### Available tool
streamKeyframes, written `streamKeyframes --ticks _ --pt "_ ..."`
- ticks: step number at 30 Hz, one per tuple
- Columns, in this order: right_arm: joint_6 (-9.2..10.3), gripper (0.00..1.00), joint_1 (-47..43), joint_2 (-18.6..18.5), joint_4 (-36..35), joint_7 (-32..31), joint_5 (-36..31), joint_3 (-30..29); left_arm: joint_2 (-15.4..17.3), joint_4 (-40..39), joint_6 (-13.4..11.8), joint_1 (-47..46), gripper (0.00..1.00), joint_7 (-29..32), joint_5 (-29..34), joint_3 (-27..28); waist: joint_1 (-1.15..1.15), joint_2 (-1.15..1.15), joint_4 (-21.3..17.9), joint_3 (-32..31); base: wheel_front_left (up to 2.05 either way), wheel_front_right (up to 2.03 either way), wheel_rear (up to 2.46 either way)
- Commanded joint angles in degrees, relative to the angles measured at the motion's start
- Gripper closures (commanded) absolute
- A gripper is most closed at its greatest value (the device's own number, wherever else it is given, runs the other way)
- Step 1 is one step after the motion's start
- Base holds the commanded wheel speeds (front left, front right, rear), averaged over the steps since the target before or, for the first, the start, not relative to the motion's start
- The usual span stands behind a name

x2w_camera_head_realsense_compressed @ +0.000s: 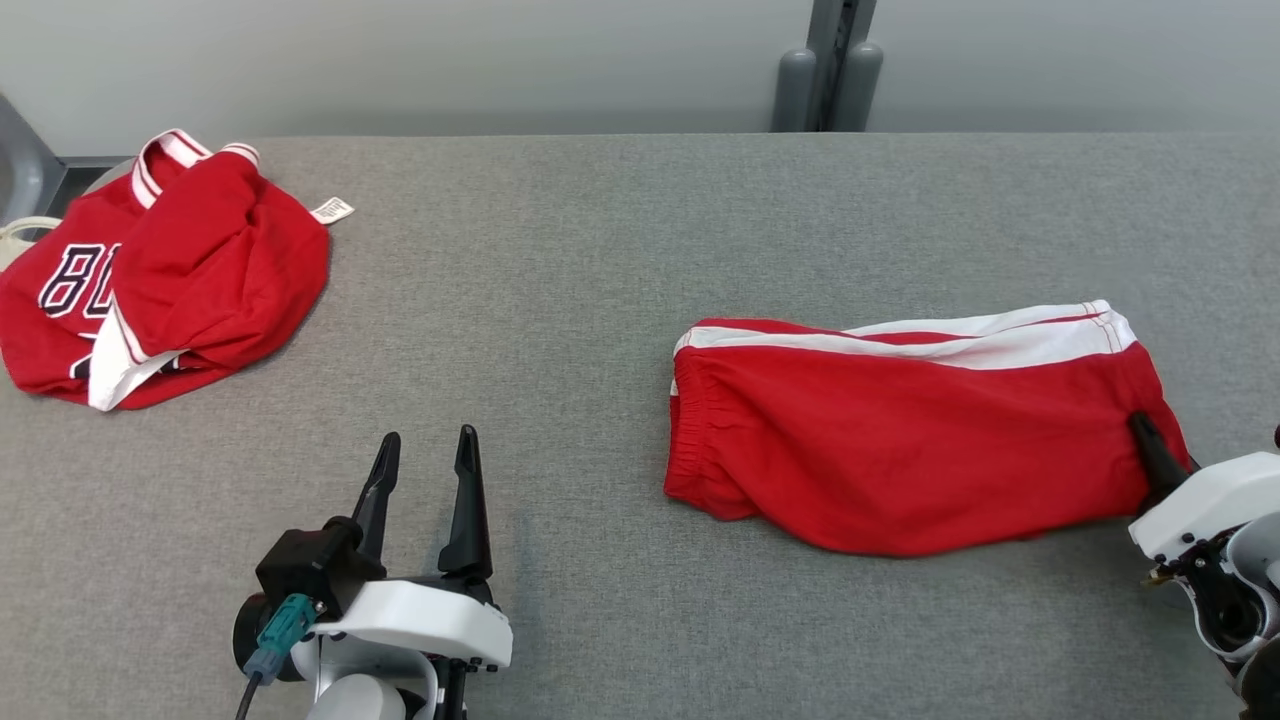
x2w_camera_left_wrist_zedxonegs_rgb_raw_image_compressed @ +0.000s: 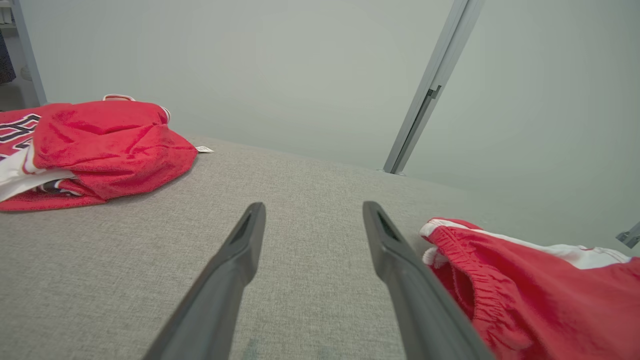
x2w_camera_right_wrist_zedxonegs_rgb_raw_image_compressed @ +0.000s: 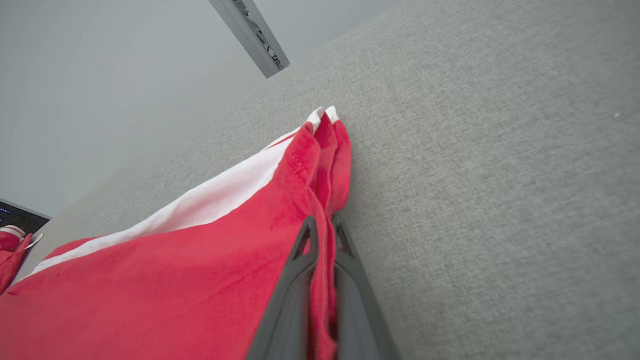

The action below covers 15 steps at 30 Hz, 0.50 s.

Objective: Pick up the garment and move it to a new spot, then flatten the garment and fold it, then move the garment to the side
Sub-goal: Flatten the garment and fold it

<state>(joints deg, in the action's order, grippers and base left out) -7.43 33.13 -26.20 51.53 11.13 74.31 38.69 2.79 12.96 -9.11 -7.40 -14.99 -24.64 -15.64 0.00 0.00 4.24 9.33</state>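
Note:
The garment (x2w_camera_head_realsense_compressed: pixel 900 440), red shorts with a white side stripe, lies folded on the right half of the grey table (x2w_camera_head_realsense_compressed: pixel 560 300). My right gripper (x2w_camera_head_realsense_compressed: pixel 1145 432) is shut on its near right hem; the right wrist view shows both fingers pinching red cloth of the garment (x2w_camera_right_wrist_zedxonegs_rgb_raw_image_compressed: pixel 200 260) at my right gripper (x2w_camera_right_wrist_zedxonegs_rgb_raw_image_compressed: pixel 322 225). My left gripper (x2w_camera_head_realsense_compressed: pixel 428 448) stands open over bare table at the lower left, well left of the shorts' elastic waistband. In the left wrist view the garment (x2w_camera_left_wrist_zedxonegs_rgb_raw_image_compressed: pixel 530 285) lies just right of my open left gripper (x2w_camera_left_wrist_zedxonegs_rgb_raw_image_compressed: pixel 312 210).
A crumpled red jersey (x2w_camera_head_realsense_compressed: pixel 150 270) with white trim and dark lettering lies at the table's far left, also the jersey (x2w_camera_left_wrist_zedxonegs_rgb_raw_image_compressed: pixel 95 145) in the left wrist view. A grey post (x2w_camera_head_realsense_compressed: pixel 830 70) stands behind the table's far edge against the pale wall.

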Motion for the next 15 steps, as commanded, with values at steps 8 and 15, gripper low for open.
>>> streamKeyframes --ticks 8,15 --pt "-0.12 1.0 -2.1 -0.25 -0.6 1.65 2.0 -2.11 0.24 0.44 0.36 -0.1 0.0 -0.27 0.8 0.17 0.0 0.0 -2.2 0.08 0.0 0.0 0.0" --pt "-0.12 1.0 -0.57 0.46 -1.6 1.58 2.12 -2.23 0.24 1.31 0.66 -0.31 0.0 -0.27 0.45 -0.6 0.0 0.0 -1.77 -1.26 0.0 0.0 0.0"
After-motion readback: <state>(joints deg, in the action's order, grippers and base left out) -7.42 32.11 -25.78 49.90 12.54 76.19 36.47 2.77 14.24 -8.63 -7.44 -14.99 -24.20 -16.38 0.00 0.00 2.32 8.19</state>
